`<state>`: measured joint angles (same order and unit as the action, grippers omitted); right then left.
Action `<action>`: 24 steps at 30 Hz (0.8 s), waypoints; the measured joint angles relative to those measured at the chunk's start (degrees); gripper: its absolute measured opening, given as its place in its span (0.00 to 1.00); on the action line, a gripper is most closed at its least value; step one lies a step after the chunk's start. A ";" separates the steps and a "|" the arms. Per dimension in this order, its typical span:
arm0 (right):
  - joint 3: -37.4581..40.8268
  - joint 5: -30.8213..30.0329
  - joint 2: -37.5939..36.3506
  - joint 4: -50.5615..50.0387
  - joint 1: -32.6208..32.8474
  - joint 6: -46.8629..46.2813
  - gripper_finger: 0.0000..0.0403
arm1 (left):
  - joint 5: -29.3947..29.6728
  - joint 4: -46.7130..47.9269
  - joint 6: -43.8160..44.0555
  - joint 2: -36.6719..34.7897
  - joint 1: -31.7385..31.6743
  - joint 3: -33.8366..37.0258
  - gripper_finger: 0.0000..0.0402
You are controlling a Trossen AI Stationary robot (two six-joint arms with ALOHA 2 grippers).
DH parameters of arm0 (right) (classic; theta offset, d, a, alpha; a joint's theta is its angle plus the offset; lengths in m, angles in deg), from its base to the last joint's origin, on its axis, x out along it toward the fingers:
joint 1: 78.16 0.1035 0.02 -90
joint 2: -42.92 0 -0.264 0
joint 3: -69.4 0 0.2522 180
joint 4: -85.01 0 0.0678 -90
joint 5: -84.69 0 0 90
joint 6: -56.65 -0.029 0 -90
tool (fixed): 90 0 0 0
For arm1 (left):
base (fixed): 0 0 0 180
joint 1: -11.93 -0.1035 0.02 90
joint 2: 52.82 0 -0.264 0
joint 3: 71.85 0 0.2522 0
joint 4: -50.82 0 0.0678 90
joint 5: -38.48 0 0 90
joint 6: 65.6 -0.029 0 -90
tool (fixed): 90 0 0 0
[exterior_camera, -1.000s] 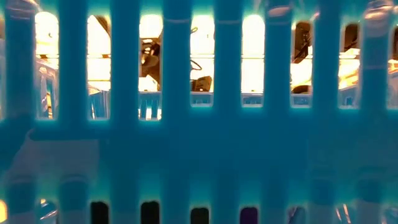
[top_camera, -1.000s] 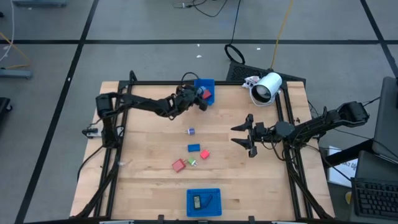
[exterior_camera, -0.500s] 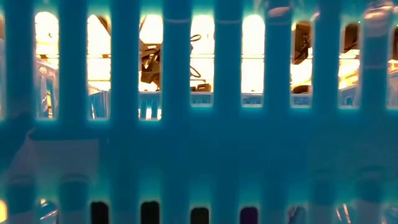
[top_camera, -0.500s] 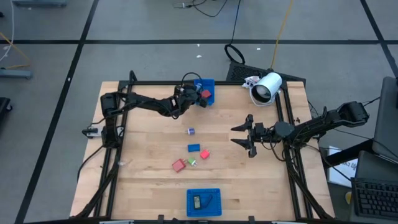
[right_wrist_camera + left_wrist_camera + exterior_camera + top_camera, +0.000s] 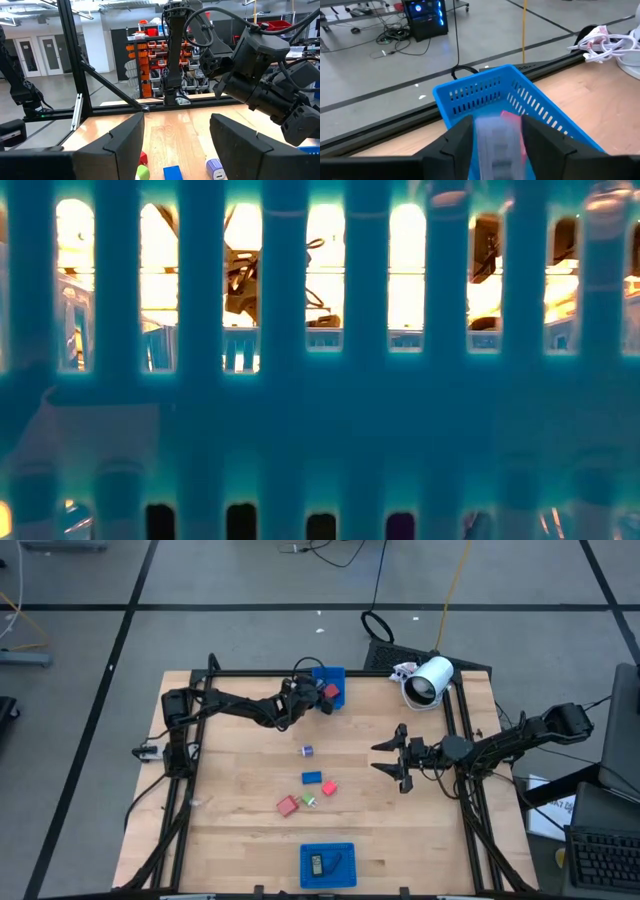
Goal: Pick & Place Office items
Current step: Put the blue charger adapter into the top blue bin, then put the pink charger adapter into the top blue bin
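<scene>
The pale grey blurred piece (image 5: 494, 145) between the left gripper (image 5: 297, 698) fingers could fall into the blue slotted plastic basket (image 5: 334, 679) at the far edge of the tabletop, because the jaws stand partly apart and I cannot tell if they still hold it. A red block (image 5: 331, 692) lies inside this basket. The left arm reaches across toward it. The right gripper (image 5: 390, 763) waits open near the right edge, holding nothing; the small blue block (image 5: 312, 777) lies mid-table

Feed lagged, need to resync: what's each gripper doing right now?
Left gripper: over the far blue basket; whether it grips the pale piece between its fingers cannot be told.
Right gripper: open, empty.
</scene>
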<state>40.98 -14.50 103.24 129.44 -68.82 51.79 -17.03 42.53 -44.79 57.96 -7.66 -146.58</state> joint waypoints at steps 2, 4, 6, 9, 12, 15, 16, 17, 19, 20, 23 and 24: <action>-0.02 0.00 0.00 0.02 0.00 0.00 0.53 | -0.01 0.44 0.71 -0.04 0.00 0.00 0.45; -0.01 0.00 0.00 0.00 0.01 0.00 0.53 | -0.01 0.99 0.72 -0.04 0.00 0.00 0.49; 0.00 0.00 0.00 0.02 0.01 0.00 0.53 | -0.03 1.07 0.72 -0.04 0.00 0.00 0.53; -0.02 0.00 0.00 0.02 0.00 0.00 0.53 | -0.05 1.05 0.23 -0.05 0.18 0.00 0.57; -0.02 0.00 0.00 0.02 0.00 0.00 0.53 | -0.51 1.58 -1.57 -1.41 0.65 0.00 0.60; -0.01 0.00 0.00 -0.17 0.00 0.00 0.53 | -2.89 2.20 -5.19 -4.49 1.53 0.00 0.61; -0.02 0.00 0.00 -0.17 0.01 0.00 0.53 | -3.59 2.86 -6.13 -5.77 1.87 0.00 0.62; -0.02 0.00 0.00 -0.21 0.00 0.00 0.53 | -4.27 4.30 -6.88 -7.30 2.27 0.00 0.62; -0.02 0.00 0.00 -0.22 0.00 0.00 0.53 | -5.48 8.04 -7.49 -10.94 3.14 0.00 0.62; -0.02 0.00 0.00 -0.27 0.00 0.00 0.53 | -6.28 10.39 -7.53 -13.03 3.56 0.00 0.62; -0.02 -0.02 0.00 -0.35 0.02 0.17 0.53 | -8.15 19.46 -7.57 -19.22 5.09 -0.02 0.62; -0.02 -0.02 0.00 -0.38 0.00 0.18 0.53 | -8.81 22.94 -7.00 -21.10 5.69 -0.02 0.62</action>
<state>40.96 -14.52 103.24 129.06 -68.82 51.97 -25.84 65.48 -51.79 36.85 -1.97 -146.60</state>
